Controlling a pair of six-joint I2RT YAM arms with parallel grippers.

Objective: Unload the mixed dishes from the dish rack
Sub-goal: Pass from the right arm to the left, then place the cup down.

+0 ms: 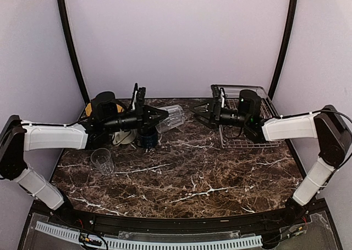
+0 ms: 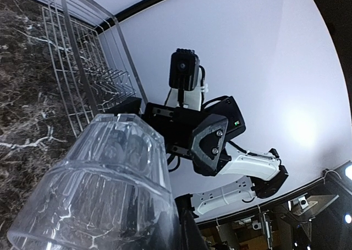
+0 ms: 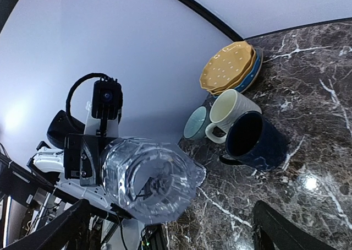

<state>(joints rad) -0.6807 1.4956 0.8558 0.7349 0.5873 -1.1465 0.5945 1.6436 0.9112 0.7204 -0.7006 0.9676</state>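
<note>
Well left of the wire dish rack point(image 1: 231, 141), on the dark marble worktop point(image 1: 192, 175): yellow plates point(image 3: 228, 67), a cream mug point(image 3: 232, 111), a navy mug point(image 3: 257, 141), a greenish bowl point(image 3: 194, 123), another glass point(image 1: 103, 161) standing up. Nearer the rack, on its side in the air, a ribbed clear tumbler point(image 1: 175, 117), clamped in the left gripper point(image 1: 164, 117). Beside the rack, the right gripper point(image 1: 197, 112), fingers point(image 3: 286, 228) wide apart.

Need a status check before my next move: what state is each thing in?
left hand, shut on clear tumbler
right hand, open, empty
clear tumbler, held sideways, off the table
second tumbler, upright on table
yellow plates, stacked on blue plate
cream mug, upright
navy mug, upright
pale bowl, upright
dish rack, no dishes visible
</note>
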